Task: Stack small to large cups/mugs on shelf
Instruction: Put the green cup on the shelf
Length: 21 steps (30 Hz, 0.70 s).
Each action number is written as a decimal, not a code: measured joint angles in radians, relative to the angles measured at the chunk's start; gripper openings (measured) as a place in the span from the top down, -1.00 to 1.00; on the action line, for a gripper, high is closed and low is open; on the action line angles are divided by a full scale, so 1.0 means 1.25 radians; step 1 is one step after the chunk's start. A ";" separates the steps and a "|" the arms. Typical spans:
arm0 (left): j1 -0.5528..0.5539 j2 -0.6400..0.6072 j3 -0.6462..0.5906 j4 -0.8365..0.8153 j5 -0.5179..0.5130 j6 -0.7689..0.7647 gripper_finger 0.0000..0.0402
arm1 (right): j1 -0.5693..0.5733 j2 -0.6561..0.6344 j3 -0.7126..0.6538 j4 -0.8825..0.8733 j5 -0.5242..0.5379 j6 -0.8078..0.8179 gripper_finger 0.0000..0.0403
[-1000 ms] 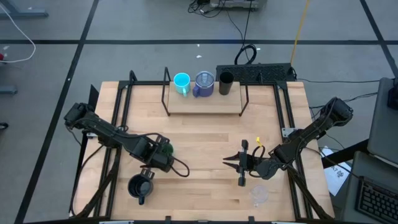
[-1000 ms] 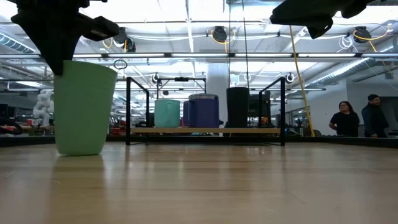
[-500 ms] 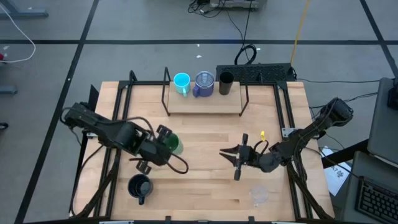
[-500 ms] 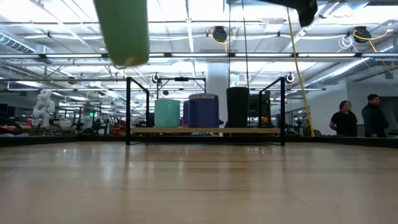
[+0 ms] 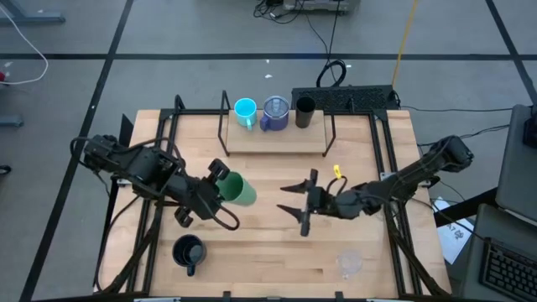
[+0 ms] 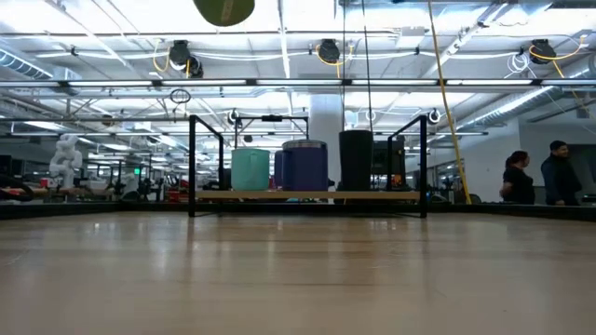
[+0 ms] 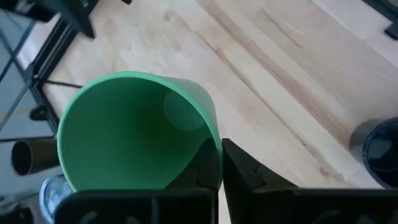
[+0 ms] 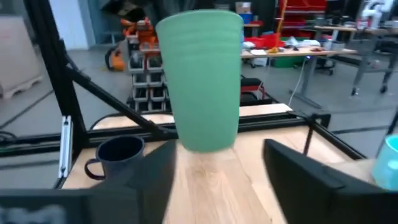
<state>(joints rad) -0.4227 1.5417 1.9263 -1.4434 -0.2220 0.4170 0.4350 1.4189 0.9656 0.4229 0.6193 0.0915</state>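
The green cup (image 5: 241, 190) hangs tilted in the air over the table's middle, with my left gripper (image 5: 220, 183) shut on its rim. Only the cup's base (image 6: 223, 8) shows in the low view. My right gripper (image 5: 291, 206) stands open just right of it, fingers pointing at the cup (image 8: 202, 81) and touching nothing. On the shelf (image 5: 277, 141) stand the cyan mug (image 5: 245, 111), the blue-purple mug (image 5: 275, 113) and the dark tumbler (image 5: 304, 111). The black mug (image 5: 189, 252) and the clear cup (image 5: 350, 262) stand on the table near its front edge. My left gripper (image 7: 217, 152) pinches the cup's wall at the rim (image 7: 211, 140), one finger inside the mouth and one outside. The fingers come slanting from the table's left. The cup is lifted clear of the table, tilted, with its mouth toward the gripper and its base pointing away.
Black frame rails (image 5: 164, 159) run along the table's left and right sides. The shelf's thin black legs (image 6: 192, 167) rise at the far middle. Two people (image 6: 531, 177) stand in the room beyond the table. Bare wood lies between the shelf and the grippers.
My left gripper has lifted the green cup off the table, carrying it up while tipping it from upright onto a slant. My right gripper has gone toward the table's left, closer to the cup, and has opened wider.
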 joint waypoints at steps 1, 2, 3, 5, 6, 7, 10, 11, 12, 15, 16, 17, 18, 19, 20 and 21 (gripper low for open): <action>0.003 0.000 0.000 0.001 0.010 0.006 0.97 | -0.007 0.011 0.020 -0.013 -0.015 -0.010 -0.23; 0.006 0.000 0.000 0.001 0.015 0.012 0.96 | -0.013 0.023 0.038 -0.024 -0.029 -0.021 -0.33; 0.008 0.000 0.000 0.001 0.019 0.016 0.96 | -0.020 0.035 0.057 -0.038 -0.046 -0.029 -0.43; 0.012 0.000 0.000 0.002 0.034 0.032 0.97 | -0.032 0.058 0.096 -0.061 -0.080 -0.042 -0.60; 0.015 0.000 0.000 0.002 0.043 0.042 0.98 | -0.039 0.070 0.118 -0.066 -0.091 -0.049 -0.68; 0.017 0.000 0.000 0.003 0.054 0.052 0.98 | -0.044 0.082 0.138 -0.074 -0.103 -0.057 -0.75; 0.023 0.000 0.000 0.009 0.076 0.069 0.96 | -0.062 0.117 0.185 -0.101 -0.121 -0.074 -0.92; 0.024 0.000 0.000 0.010 0.080 0.073 0.96 | -0.067 0.127 0.195 -0.105 -0.122 -0.079 -0.95; 0.024 0.000 0.000 0.010 0.080 0.078 0.96 | -0.071 0.134 0.203 -0.108 -0.122 -0.083 -0.97; 0.025 0.000 0.000 0.011 0.080 0.087 0.98 | -0.080 0.144 0.219 -0.101 -0.127 -0.081 -0.96; 0.025 0.000 0.000 0.012 0.080 0.090 0.97 | -0.085 0.145 0.220 -0.100 -0.139 -0.074 -0.96; 0.025 0.000 0.000 0.017 0.080 0.093 0.96 | -0.089 0.147 0.220 -0.102 -0.151 -0.061 -0.96; 0.025 0.000 0.000 0.025 0.079 0.098 0.96 | -0.094 0.149 0.220 -0.107 -0.167 -0.045 -0.97; 0.025 0.000 0.000 0.035 0.078 0.105 0.96 | -0.099 0.154 0.220 -0.107 -0.184 -0.029 -0.97; 0.025 0.000 0.000 0.040 0.078 0.113 0.97 | -0.104 0.159 0.220 -0.107 -0.199 -0.017 -0.98; 0.025 0.000 0.000 0.041 0.077 0.123 0.98 | -0.109 0.162 0.220 -0.109 -0.211 -0.009 -0.98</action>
<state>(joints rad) -0.3920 1.5421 1.9263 -1.3918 -0.1252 0.5702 0.2992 1.6217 1.2407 0.2870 0.3551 0.0807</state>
